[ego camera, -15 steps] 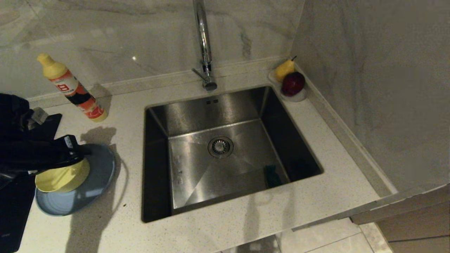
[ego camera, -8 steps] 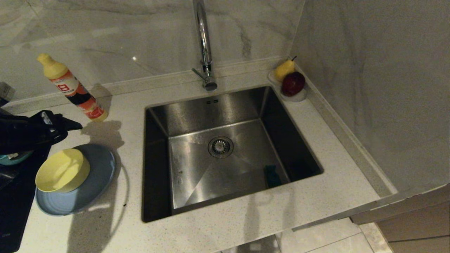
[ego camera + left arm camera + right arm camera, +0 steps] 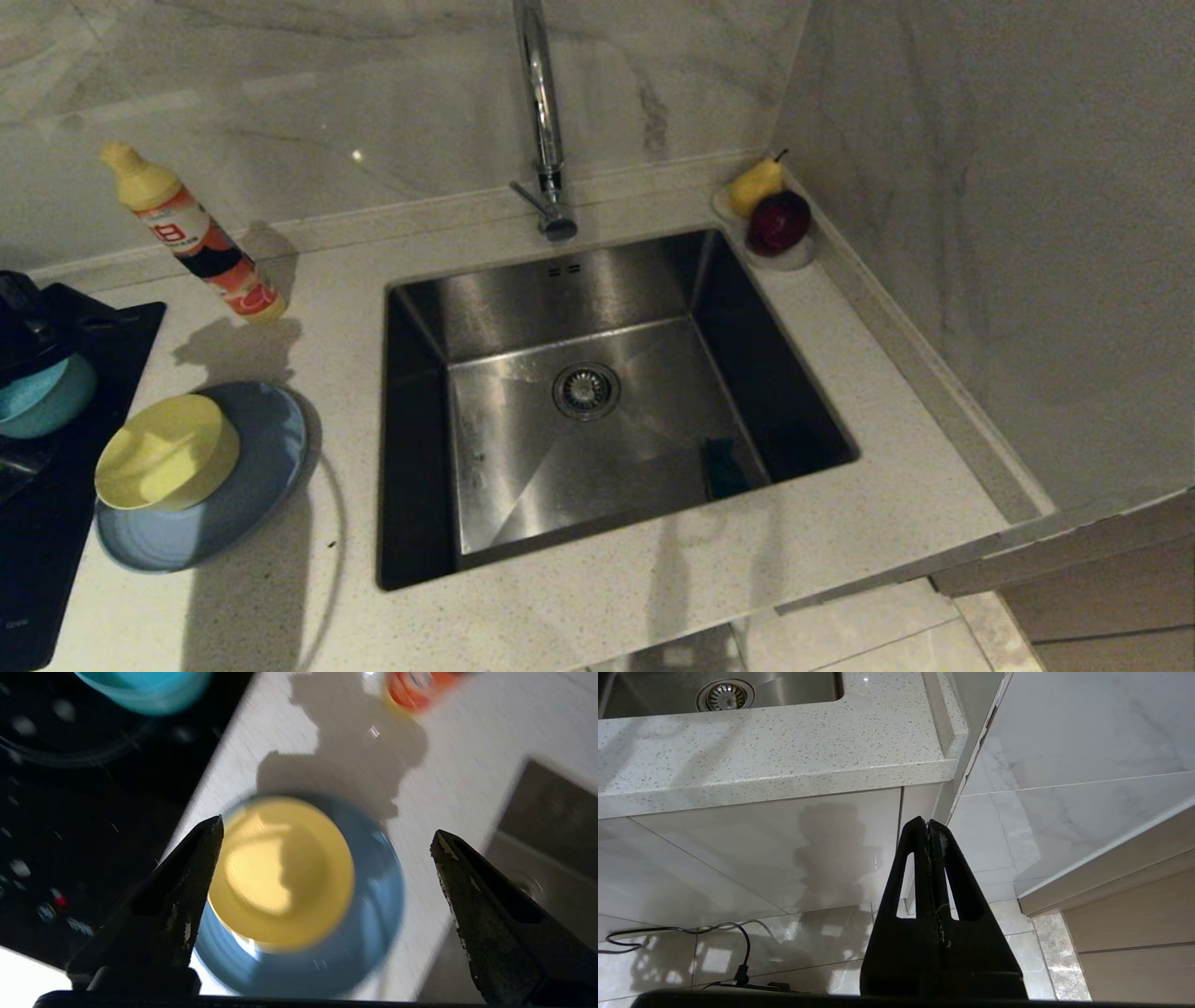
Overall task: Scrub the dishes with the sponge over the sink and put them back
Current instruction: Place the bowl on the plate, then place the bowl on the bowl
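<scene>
Now my left gripper [image 3: 327,833] hangs above the yellow bowl [image 3: 280,872], jaws spread wide, gripping nothing. A second ago it was down on that bowl; since then it has let go and pulled back toward the cooktop [image 3: 37,541], so that in the head view only a dark bit of the arm shows at the left edge.

Yellow bowl [image 3: 168,453] sits on the plate [image 3: 252,485], on the counter [image 3: 597,597] left of the sink [image 3: 597,401]. Neither has shifted.

Teal bowl [image 3: 42,397] rests on the cooktop, now uncovered by my arm.

Sponge [image 3: 721,467] lies at the bottom of the sink, near its right wall, unmoved.

Soap bottle [image 3: 191,233] stands behind the plate. Pear [image 3: 754,185] and a red fruit [image 3: 778,222] sit in the back right corner.

Right gripper [image 3: 930,823] is parked in front of the counter edge, fingers pressed together, empty.
</scene>
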Controlling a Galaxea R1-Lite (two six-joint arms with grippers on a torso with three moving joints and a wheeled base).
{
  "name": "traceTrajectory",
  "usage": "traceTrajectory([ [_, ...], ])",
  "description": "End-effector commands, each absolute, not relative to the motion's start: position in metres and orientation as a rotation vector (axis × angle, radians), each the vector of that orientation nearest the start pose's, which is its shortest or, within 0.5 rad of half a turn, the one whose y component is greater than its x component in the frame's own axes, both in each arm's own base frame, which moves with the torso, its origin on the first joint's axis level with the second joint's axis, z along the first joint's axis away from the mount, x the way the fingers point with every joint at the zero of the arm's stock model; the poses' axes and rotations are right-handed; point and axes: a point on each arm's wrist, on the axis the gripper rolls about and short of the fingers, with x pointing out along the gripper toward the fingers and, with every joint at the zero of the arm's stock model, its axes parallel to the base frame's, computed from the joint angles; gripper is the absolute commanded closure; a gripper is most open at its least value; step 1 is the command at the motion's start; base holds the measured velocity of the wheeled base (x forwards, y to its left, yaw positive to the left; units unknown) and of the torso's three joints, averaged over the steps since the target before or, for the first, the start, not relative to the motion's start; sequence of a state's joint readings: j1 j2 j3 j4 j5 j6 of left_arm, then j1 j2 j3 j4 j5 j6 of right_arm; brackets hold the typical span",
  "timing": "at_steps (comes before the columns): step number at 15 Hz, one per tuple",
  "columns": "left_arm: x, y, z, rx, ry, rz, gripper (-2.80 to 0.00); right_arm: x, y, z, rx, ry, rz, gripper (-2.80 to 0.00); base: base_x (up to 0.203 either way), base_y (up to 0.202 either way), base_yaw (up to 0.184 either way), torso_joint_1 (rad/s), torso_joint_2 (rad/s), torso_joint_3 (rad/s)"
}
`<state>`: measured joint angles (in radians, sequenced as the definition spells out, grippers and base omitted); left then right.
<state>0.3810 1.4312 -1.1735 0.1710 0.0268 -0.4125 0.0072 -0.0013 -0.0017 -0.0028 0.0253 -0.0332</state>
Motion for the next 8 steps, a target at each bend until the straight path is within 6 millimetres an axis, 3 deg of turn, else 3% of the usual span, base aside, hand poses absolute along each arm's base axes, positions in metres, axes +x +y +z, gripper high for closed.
traceTrajectory([
  [1, 0.239, 0.108, 0.273, -0.486, 0.359, 0.528, -2.80, -0.023, 0.000, 0.076, -0.034, -0.008, 0.034, 0.00, 0.000, 0.000, 0.000, 0.000, 0.00, 0.000],
  [5, 0.256, 0.117, 0.278, -0.494, 0.339, 0.527, -2.80, -0.023, 0.000, 0.076, -0.034, -0.008, 0.034, 0.00, 0.000, 0.000, 0.000, 0.000, 0.00, 0.000],
  [6, 0.259, 0.119, 0.278, -0.484, 0.337, 0.528, 0.00, -0.023, 0.000, 0.076, -0.034, -0.008, 0.034, 0.00, 0.000, 0.000, 0.000, 0.000, 0.00, 0.000],
  [8, 0.260, 0.130, 0.282, -0.490, 0.325, 0.549, 0.00, -0.023, 0.000, 0.076, -0.034, -0.008, 0.032, 0.00, 0.000, 0.000, 0.000, 0.000, 0.00, 0.000],
])
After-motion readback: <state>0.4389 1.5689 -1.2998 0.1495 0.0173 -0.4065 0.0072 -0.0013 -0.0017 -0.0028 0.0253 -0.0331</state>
